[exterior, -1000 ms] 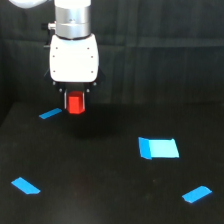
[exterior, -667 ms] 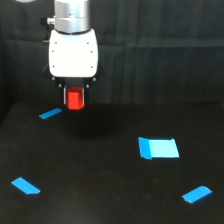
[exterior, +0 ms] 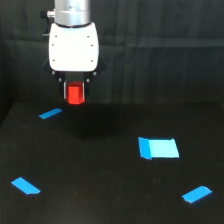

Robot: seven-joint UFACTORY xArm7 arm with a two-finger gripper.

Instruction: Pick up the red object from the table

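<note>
The red object (exterior: 75, 94) is a small bright red-orange block held between the fingers of my gripper (exterior: 75, 96), which is shut on it. The white gripper body (exterior: 73, 46) hangs above it, wider than the block. The block hangs clear above the black table (exterior: 100, 175), at the back of the scene toward the exterior view's left.
A blue tape strip (exterior: 50, 113) lies just below and to the left of the block. A larger light-blue rectangle (exterior: 158, 148) lies right of the middle. Two more blue strips lie near the front left (exterior: 25, 185) and front right (exterior: 196, 193). A dark curtain stands behind.
The gripper has risen with the red block in it, to a little higher above the table.
</note>
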